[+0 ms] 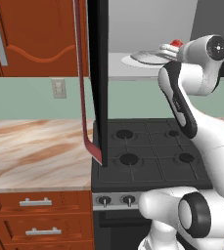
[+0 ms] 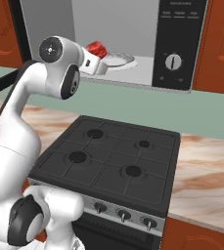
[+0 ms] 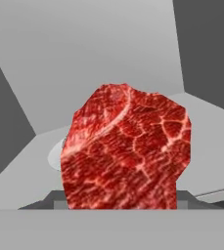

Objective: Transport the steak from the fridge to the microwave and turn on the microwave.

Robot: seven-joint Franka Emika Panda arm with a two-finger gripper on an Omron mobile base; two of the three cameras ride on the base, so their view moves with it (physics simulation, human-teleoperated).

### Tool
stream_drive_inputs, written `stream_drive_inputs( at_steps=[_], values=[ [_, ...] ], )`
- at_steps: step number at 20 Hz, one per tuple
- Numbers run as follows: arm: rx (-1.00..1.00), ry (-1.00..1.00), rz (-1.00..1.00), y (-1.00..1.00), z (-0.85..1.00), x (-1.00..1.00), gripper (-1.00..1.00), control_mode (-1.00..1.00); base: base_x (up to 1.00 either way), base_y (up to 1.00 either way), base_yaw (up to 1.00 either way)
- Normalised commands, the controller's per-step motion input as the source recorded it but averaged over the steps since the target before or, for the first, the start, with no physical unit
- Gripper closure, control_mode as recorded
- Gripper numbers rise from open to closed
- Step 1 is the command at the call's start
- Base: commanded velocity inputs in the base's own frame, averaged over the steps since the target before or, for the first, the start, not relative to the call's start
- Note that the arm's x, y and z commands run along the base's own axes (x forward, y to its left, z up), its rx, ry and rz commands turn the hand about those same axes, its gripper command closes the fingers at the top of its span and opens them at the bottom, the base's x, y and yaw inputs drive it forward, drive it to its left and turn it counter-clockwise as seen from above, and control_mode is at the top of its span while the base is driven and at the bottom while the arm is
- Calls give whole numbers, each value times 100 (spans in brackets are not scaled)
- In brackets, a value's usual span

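Observation:
The microwave (image 2: 178, 44) hangs open above the stove, its black door (image 1: 98, 73) with the red-brown handle (image 1: 81, 97) swung out towards me. My gripper (image 2: 99, 55) reaches into its light grey interior, shut on the steak (image 2: 96, 49), a red marbled lump. The steak (image 3: 128, 151) hangs close in front of the hand camera and hides the fingertips. It is held just above the near edge of the round grey plate (image 2: 119, 59), also seen as the plate (image 1: 146, 57) and the plate (image 3: 55, 157). From the left base, the steak (image 1: 176, 44) peeks past my wrist. The fridge is out of view.
A black stove (image 2: 108, 156) with several burners and front knobs (image 2: 123, 214) lies under the microwave. Marble counter (image 1: 30, 151) runs to its left and marble counter (image 2: 206, 171) to its right. Red-brown cabinets (image 1: 35, 34) flank the microwave, whose dial (image 2: 173, 61) is on the right panel.

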Motion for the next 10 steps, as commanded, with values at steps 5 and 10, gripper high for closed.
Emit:
stream_drive_inputs(
  at_steps=[5,10],
  values=[
    [0,1,0,0,0,37,100,-100,0,0,0],
    [0,0,0,0,-1,37,100,-100,0,0,0]
  ],
)
